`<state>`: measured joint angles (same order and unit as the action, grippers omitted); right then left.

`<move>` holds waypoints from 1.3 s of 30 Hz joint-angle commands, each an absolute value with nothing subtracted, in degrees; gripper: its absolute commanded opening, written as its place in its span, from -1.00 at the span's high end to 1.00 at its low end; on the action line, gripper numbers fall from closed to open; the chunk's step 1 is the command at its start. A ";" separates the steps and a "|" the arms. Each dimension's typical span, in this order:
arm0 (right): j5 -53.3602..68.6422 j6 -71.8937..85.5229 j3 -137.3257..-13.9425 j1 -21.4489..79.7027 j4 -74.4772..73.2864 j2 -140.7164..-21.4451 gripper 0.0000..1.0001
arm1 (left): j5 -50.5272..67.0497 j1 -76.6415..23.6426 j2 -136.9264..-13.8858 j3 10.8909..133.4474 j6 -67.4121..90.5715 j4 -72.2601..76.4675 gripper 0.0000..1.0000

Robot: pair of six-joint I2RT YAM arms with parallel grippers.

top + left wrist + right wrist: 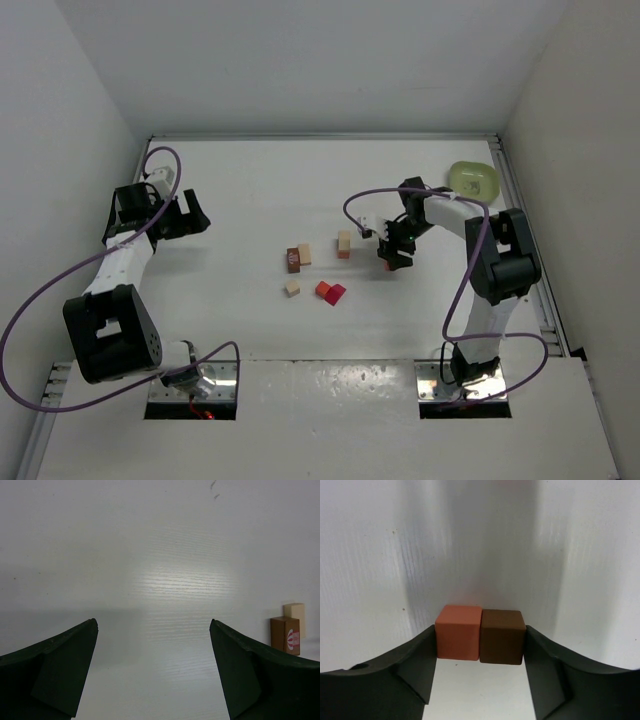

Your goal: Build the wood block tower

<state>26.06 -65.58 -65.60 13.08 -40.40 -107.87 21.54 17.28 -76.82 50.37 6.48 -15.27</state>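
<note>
While abreast — wood blocks [458, 632] crosswise

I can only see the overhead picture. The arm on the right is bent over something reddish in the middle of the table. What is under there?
Observer: Its wrist camera shows two blocks between the fingers of the right gripper: an orange block and a brown block, side by side and touching.
Operator: Has it grabbed them?
Observer: Both rest on the table. The fingers sit right against the pair's outer sides, but I cannot tell whether they squeeze.
Operator: And the other arm?
Observer: The left gripper is wide open, with nothing between its fingers.
</note>
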 commanded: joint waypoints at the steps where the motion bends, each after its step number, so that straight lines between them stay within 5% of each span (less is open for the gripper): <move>1: 28.30 -66.36 -65.74 13.10 -40.17 -107.75 -0.25 | 21.36 16.88 -76.11 51.86 6.77 -13.45 -1.00; 13: 30.50 -65.48 -68.28 13.18 -39.64 -106.17 0.01 | 21.36 16.88 -76.11 51.86 6.77 -13.45 -1.00; 39: 34.19 -54.23 -88.15 19.24 -50.89 -107.40 0.12 | 23.03 16.88 -76.11 51.86 6.24 -13.45 -1.00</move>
<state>31.11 -57.14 -86.02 18.24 -51.42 -107.28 22.09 17.28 -76.82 50.37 6.28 -15.20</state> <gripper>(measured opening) 0.620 0.997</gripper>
